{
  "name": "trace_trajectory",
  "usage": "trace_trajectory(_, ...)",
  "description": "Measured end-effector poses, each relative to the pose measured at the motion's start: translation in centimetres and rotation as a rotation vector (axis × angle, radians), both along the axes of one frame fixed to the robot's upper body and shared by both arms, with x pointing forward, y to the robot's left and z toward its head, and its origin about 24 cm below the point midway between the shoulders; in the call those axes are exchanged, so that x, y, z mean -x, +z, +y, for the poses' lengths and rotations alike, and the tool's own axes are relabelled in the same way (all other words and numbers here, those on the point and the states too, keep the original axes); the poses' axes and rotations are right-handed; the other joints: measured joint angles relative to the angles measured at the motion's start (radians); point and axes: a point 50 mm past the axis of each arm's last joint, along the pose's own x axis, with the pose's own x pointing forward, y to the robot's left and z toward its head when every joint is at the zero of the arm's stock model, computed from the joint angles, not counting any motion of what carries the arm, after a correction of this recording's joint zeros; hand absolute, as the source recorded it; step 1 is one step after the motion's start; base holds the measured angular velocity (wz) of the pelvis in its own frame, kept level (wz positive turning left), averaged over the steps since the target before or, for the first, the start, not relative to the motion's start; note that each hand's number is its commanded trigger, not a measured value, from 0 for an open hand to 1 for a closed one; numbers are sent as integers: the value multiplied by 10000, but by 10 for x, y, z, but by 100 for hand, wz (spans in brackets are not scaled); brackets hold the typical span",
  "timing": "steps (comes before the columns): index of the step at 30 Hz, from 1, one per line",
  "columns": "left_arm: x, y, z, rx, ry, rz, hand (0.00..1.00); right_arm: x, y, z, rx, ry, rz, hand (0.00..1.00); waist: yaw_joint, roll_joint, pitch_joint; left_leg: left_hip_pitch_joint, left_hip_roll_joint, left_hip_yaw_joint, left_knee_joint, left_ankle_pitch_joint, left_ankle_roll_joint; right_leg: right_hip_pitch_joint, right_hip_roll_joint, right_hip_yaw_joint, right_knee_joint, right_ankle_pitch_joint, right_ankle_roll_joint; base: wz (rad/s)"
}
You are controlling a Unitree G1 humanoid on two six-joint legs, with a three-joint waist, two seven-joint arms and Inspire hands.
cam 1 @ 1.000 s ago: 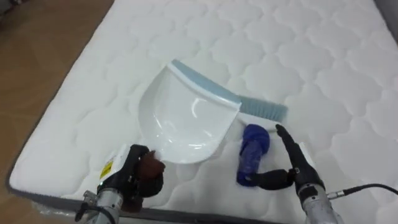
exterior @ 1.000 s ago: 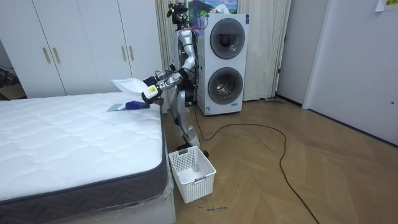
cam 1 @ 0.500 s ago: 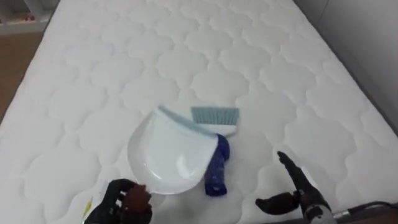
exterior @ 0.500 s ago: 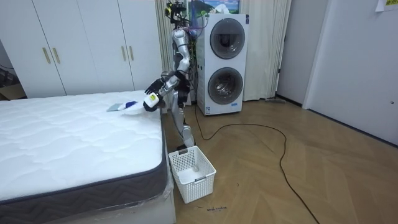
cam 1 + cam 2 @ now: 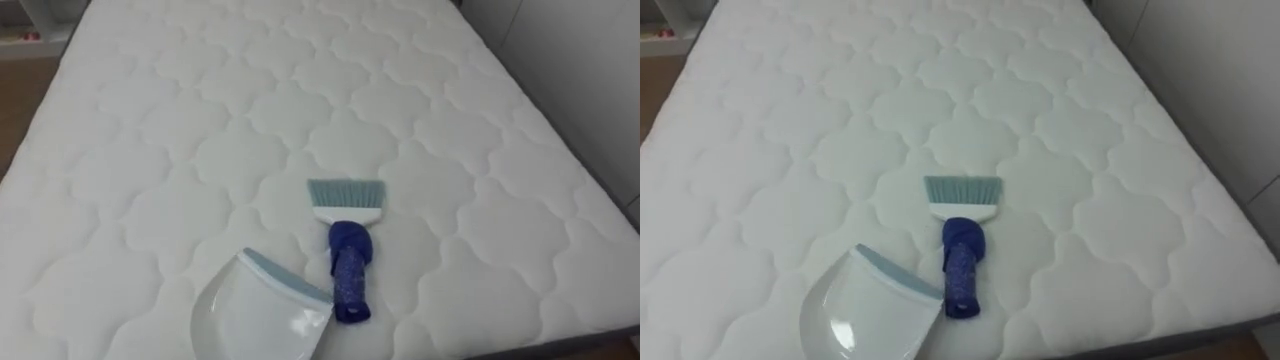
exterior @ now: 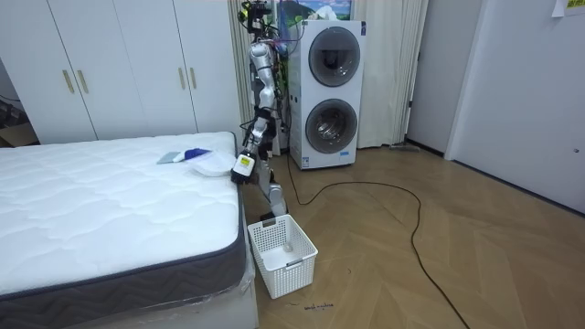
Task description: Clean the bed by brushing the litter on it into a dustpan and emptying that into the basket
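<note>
A white dustpan [image 5: 255, 320] with a pale blue lip lies on the white quilted mattress [image 5: 200, 120] at its near edge; its handle end runs out of the eye views at the bottom. Just right of it lies a brush [image 5: 347, 250] with a blue handle and pale blue bristles pointing away from me. In the room view I stand at the bed's corner by the washing machines, with the dustpan [image 6: 210, 164] and brush [image 6: 187, 154] on the bed in front of me. My left hand [image 6: 239, 166] hangs low at the mattress edge, close to the dustpan.
A white slatted basket [image 6: 281, 253] stands on the wooden floor by the bed's side. Stacked washing machines [image 6: 329, 91] are behind me and white wardrobes [image 6: 119, 64] line the back wall. Most of the mattress lies bare beyond the brush.
Both hands have dropped out of the eye views. The dustpan has come down from the air to the mattress edge, and the brush lies free. My left arm has lowered beside the bed.
</note>
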Motion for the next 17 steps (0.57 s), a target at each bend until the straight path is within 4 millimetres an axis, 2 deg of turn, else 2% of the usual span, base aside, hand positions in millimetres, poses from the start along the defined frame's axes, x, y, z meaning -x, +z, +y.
trace_trajectory(1,4,-1,0,107,253,129,0,6,-1,0,-9,-108,249,0,0,-33,19,94,1,-5,-74,12,-1,101,2,-19,-81,15,2,0)
trace_trajectory(6,14,-3,1,164,702,534,0,18,-5,-1,-55,-327,1110,0,-2,-43,3,388,2,-8,-187,11,-1,441,6,-126,-250,13,4,-1)
trace_trajectory(8,16,-4,2,153,770,674,0,20,-6,-1,-18,-20,1551,0,-6,-55,16,490,0,-6,-203,11,0,541,7,-129,-259,13,4,-7)
trace_trajectory(17,18,-4,3,128,948,902,0,40,-10,0,-7,955,3420,0,-3,-141,-26,628,-11,-1,-205,10,0,597,14,-83,-202,6,16,-1)
